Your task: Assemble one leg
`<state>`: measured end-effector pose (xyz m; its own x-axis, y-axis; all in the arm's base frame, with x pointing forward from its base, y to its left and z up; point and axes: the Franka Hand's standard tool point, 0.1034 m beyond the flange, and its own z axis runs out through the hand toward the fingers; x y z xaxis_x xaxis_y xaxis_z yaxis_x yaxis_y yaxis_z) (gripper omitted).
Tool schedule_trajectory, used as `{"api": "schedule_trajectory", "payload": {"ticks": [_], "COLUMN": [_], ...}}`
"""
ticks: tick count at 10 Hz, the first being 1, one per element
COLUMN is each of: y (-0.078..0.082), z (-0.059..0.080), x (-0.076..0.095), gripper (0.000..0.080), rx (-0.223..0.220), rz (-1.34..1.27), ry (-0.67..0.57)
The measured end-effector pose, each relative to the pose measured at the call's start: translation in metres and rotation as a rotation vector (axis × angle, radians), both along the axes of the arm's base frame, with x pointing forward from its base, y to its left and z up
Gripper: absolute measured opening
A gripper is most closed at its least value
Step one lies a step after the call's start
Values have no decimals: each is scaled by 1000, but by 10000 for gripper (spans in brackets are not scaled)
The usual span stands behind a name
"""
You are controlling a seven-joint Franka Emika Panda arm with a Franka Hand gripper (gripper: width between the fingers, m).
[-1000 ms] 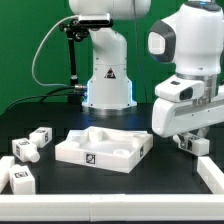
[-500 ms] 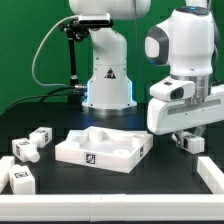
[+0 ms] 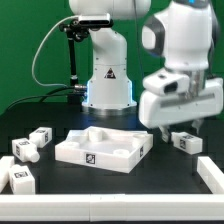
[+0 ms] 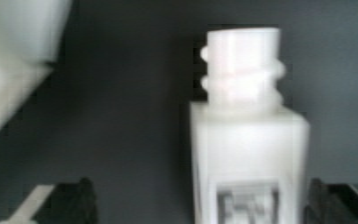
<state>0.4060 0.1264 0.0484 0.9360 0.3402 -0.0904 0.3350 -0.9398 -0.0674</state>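
A leg (image 3: 186,141), a small white stubby post with a marker tag, lies on the black table at the exterior view's right. My gripper (image 3: 168,128) hangs just above it and a little to the exterior view's left, its fingers mostly hidden under the white hand. In the wrist view the leg (image 4: 247,120) lies lengthwise between my dark fingertips (image 4: 60,200), its narrow peg end pointing away. My gripper (image 4: 202,205) is open, with a gap on each side of the leg.
The wide white square tray-like part (image 3: 100,152) lies mid-table; its edge shows in the wrist view (image 4: 12,60). Three more legs (image 3: 40,136) (image 3: 25,150) (image 3: 17,178) lie at the exterior view's left. A white flat piece (image 3: 212,172) sits at the front right. The robot base (image 3: 107,80) stands behind.
My hand has swung towards the exterior view's left and tilted, rising slightly off the leg. The leg has stayed on the table.
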Motion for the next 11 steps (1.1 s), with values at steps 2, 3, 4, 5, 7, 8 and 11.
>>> {"api": "schedule_trajectory", "payload": {"ticks": [2,3,4,5,7,8,11], "y": [-32,-42,-42,-42,-42,-46,-102], "z": [20,19,19,19,19,21,30], "x": [4,6,6,6,6,5,-9], "gripper": [644,644,648,649,649,649,649], "rx": [5,14,13,13,13,10,-26], "rz": [-29,-36,-40,-40,-40,-45,-258], "ry": [19,18,20,20,20,30,2]}}
